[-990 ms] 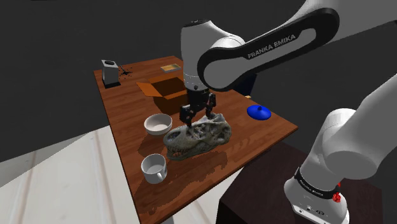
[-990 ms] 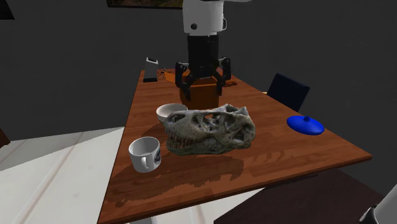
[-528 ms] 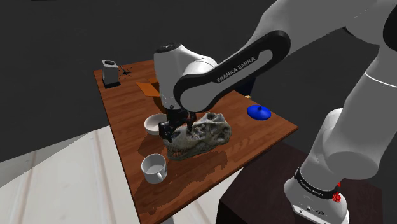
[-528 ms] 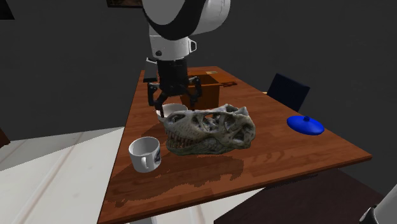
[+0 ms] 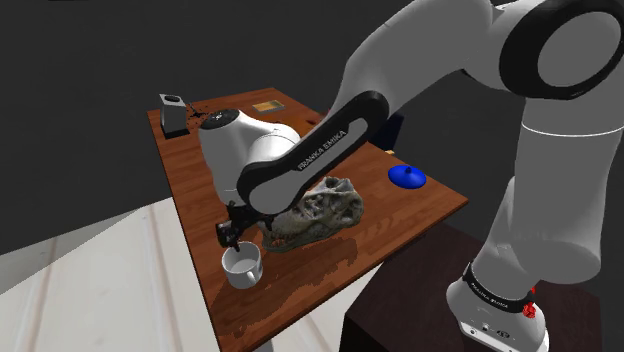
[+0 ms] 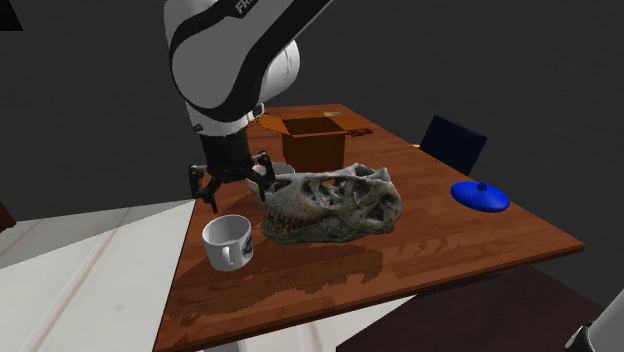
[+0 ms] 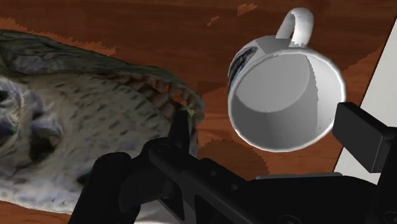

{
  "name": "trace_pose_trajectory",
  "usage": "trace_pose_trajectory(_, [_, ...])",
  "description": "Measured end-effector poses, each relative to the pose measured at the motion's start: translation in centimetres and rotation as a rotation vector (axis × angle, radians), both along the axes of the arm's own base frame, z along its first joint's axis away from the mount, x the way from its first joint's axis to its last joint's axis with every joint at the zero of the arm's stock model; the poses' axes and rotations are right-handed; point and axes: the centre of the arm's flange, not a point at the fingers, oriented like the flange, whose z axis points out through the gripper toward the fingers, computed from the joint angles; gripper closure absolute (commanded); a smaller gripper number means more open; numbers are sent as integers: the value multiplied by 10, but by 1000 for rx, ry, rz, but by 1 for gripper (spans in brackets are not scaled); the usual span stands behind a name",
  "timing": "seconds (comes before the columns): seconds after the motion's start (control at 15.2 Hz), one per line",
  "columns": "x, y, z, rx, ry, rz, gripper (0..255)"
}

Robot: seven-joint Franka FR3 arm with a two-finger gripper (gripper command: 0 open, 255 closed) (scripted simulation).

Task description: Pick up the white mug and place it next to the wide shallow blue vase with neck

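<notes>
ok, shoulder view first: gripper (image 5: 232, 236) hangs just above the white mug (image 5: 242, 265), jaws spread, nothing between them. the mug sits upright on the wooden table (image 5: 420, 215) near its front edge, just beside the snout of the dinosaur skull (image 5: 320, 208). the blue vase (image 5: 406, 177) is well apart from it, on the far side of the skull. the arm (image 5: 318, 152) folds down low over the skull to reach that corner, and its forearm reads "franka emika". the small label on the stand (image 5: 400, 310) is not legible

second exterior view: gripper (image 6: 233, 190) is open, a little up and behind the mug (image 6: 228, 241), not touching it. the skull (image 6: 335, 207) sits between mug and vase (image 6: 479, 195), so my guess is the carry has to go over or around it. an open cardboard box (image 6: 315, 142) stands behind the skull. lettering on the arm is cut off at the top edge, can't read it

wrist view: the mug (image 7: 283, 95) shows mouth-on and empty, lying roughly between the two fingers of the gripper (image 7: 268, 127) with no contact on either side. its handle points away across the closing line, so likely the jaws are set this way to pinch the wall without fouling it. the skull's (image 7: 76, 127) teeth are close by one finger, a snag risk. a dark print on the mug's side is unreadable
</notes>
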Motion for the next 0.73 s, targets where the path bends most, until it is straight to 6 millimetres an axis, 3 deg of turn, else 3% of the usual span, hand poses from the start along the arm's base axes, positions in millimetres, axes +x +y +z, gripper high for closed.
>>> trace_pose_trajectory(0.46, [34, 70, -53, -3, -6, 10, 0])
trace_pose_trajectory(0.73, [39, 79, -73, -4, -7, 12, 0])
